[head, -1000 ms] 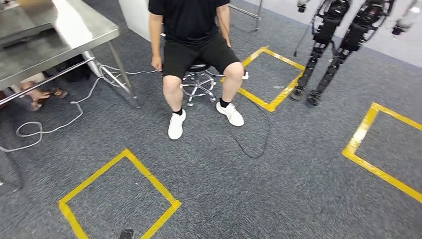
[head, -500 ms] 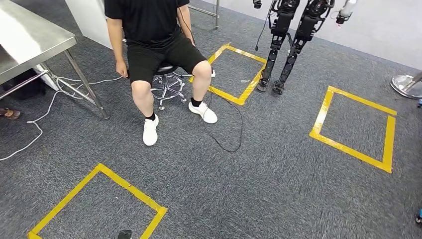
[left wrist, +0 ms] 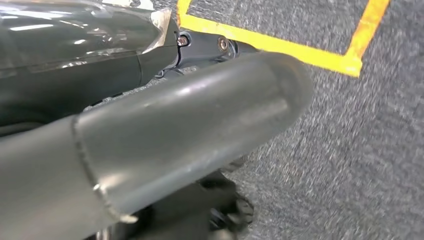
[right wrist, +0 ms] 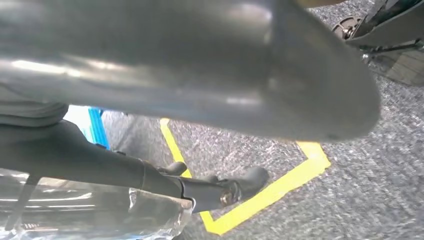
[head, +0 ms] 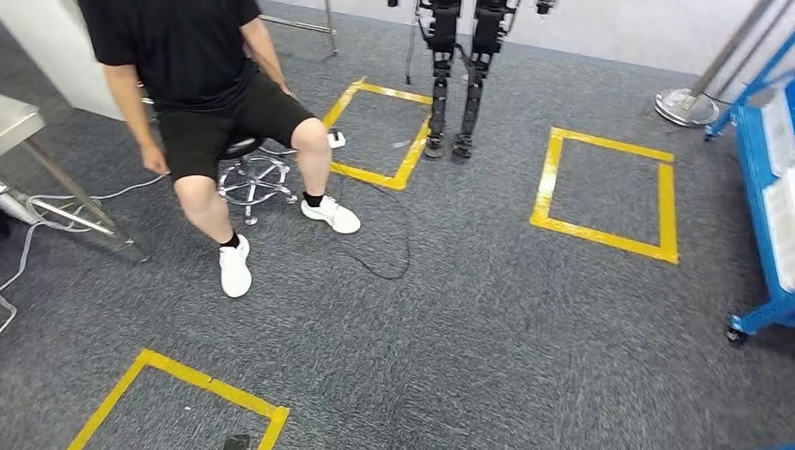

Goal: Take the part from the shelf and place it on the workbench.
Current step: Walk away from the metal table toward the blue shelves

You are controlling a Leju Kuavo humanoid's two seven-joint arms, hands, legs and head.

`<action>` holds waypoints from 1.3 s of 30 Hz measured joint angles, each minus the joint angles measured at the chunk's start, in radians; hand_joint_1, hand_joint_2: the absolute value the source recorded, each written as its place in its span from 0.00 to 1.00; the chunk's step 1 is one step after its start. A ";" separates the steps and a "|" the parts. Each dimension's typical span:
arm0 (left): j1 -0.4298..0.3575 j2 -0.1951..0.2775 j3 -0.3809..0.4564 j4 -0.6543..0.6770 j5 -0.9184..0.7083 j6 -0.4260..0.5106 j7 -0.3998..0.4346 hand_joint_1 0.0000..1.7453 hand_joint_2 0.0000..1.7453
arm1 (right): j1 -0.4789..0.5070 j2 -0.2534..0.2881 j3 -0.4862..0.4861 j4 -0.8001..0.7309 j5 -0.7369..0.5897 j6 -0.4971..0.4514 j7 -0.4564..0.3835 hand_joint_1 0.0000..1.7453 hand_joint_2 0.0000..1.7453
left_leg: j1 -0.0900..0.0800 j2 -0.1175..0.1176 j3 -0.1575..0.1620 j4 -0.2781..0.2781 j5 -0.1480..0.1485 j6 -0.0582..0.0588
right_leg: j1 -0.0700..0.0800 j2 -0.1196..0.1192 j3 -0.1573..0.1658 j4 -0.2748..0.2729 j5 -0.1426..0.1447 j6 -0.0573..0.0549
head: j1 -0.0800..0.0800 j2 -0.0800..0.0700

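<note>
Surveying from the head view: grey carpet floor (head: 487,356) marked with yellow tape squares.

- Blue shelf unit (head: 764,253) stands at the 3 o'clock edge, on casters and carrying pale panels. The part cannot be made out on it, so its place cannot be told.
- Steel table (head: 14,117) sits at 9 o'clock, with only a corner and one slanted leg visible. White cables (head: 37,211) lie on the carpet beside the leg.
- Person (head: 187,56) is seated on a wheeled stool (head: 251,173) at 10 o'clock, in dark clothes and white shoes, feet on the carpet.
- Second humanoid robot (head: 455,75) stands at 12 o'clock, its feet just beside the corner of one tape square (head: 370,176). A black cable (head: 398,253) loops from that square toward the centre.
- Further tape squares lie at 2 o'clock (head: 605,234) and 7 o'clock (head: 187,375).
- Round stand base (head: 684,105) sits at 1 o'clock, near the shelf unit.

Left hand (left wrist: 175,135): the thick grey thumb lies close to the lens over carpet and tape. How the fingers are set cannot be told.

Right hand (right wrist: 200,75): the dark fingers (right wrist: 220,189) lie stretched out straight, apart from the thumb. Carpet and tape show between them, and nothing is held.
</note>
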 joint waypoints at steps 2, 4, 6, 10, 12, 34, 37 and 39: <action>0.004 0.001 0.000 0.000 0.000 0.000 0.001 0.00 0.00 | 0.000 0.002 0.000 0.000 0.001 0.000 0.000 0.00 0.00 | 0.000 -0.021 -0.062 0.127 -0.051 0.003 | 0.007 0.025 -0.001 0.001 0.001 -0.007 | -0.001 0.000; 0.006 0.001 0.000 0.000 0.000 0.000 0.001 0.00 0.00 | 0.002 0.003 0.000 0.000 0.001 0.000 0.000 0.00 0.00 | 0.000 -0.026 -0.073 0.134 -0.026 0.008 | 0.011 0.054 0.001 0.002 0.001 -0.008 | -0.002 0.000; 0.006 0.002 0.000 0.000 0.000 0.000 0.001 0.00 0.00 | 0.003 0.004 0.001 0.001 0.002 0.000 0.000 0.00 0.00 | 0.001 -0.051 -0.022 0.012 0.052 0.017 | 0.011 0.081 0.004 0.002 0.001 -0.007 | -0.002 0.000; 0.006 0.003 0.000 0.000 0.000 0.000 0.000 0.00 0.00 | 0.001 0.007 0.002 0.001 0.004 0.001 0.000 0.00 0.00 | -0.004 -0.090 0.036 -0.127 0.103 0.028 | 0.017 0.124 -0.006 0.005 0.005 0.009 | -0.001 0.000; 0.005 0.002 0.000 0.000 0.001 0.000 0.000 0.00 0.00 | 0.004 0.005 0.002 0.001 0.004 0.001 0.000 0.00 0.00 | -0.007 -0.068 0.042 -0.138 0.111 0.038 | 0.016 0.125 -0.016 0.006 0.007 0.022 | -0.001 0.000; 0.012 0.002 -0.002 0.004 0.000 -0.009 0.012 0.00 0.00 | 0.006 0.007 0.002 0.001 0.006 0.001 0.000 0.00 0.00 | 0.004 -0.024 -0.065 0.143 -0.045 0.004 | 0.004 0.046 -0.012 -0.007 0.022 -0.001 | -0.008 0.000; 0.012 0.003 -0.002 0.006 0.000 -0.009 0.019 0.00 0.00 | 0.008 0.007 0.002 0.002 0.006 0.001 0.001 0.00 0.00 | 0.004 -0.061 0.000 -0.016 0.056 0.019 | 0.007 0.088 -0.011 -0.005 0.025 0.001 | -0.008 0.000; 0.012 0.004 -0.003 0.006 0.000 -0.009 0.021 0.00 0.00 | 0.006 0.009 0.002 0.002 0.007 0.001 0.001 0.00 0.00 | 0.002 -0.098 0.040 -0.113 0.094 0.026 | 0.011 0.111 -0.016 -0.002 0.028 0.009 | -0.008 0.000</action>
